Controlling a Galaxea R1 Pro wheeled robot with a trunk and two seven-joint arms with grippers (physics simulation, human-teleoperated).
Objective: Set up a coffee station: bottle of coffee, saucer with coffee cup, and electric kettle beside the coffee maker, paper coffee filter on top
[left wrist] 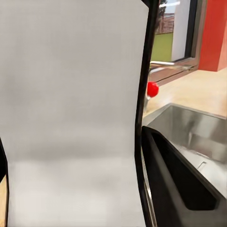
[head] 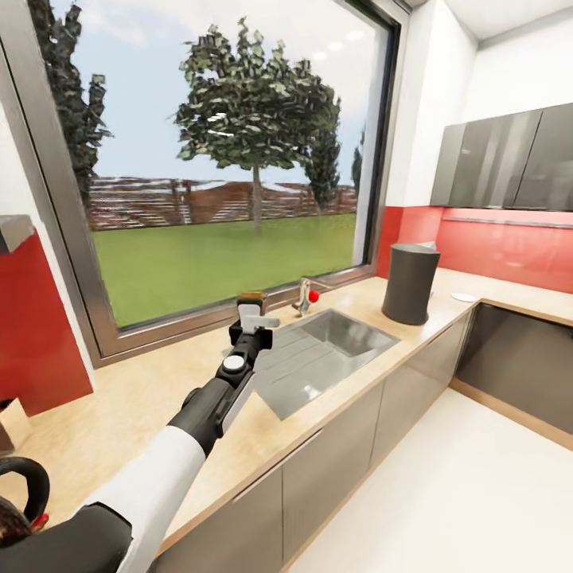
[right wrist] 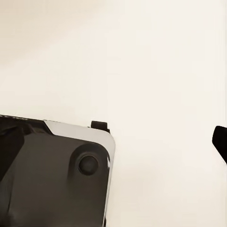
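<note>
My left gripper [head: 253,312] is clamped on the bottle of coffee [head: 251,300], held upright over the worktop [head: 143,398] beside the sink [head: 334,338]. The coffee maker [head: 410,282], a dark cylinder, stands farther along to my right, past the sink. The bottle's white side looms before my left wrist. My right gripper's state I cannot tell.

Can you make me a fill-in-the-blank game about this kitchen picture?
1. The faucet beside the steel sink has a round knob coloured ____.
2. The dark coffee maker stands on the ____.
3. Through the big window you can see grass and ____.
4. The left pincer reaches out over the counter near the ____.

Missing words: red; countertop; trees; sink
</note>
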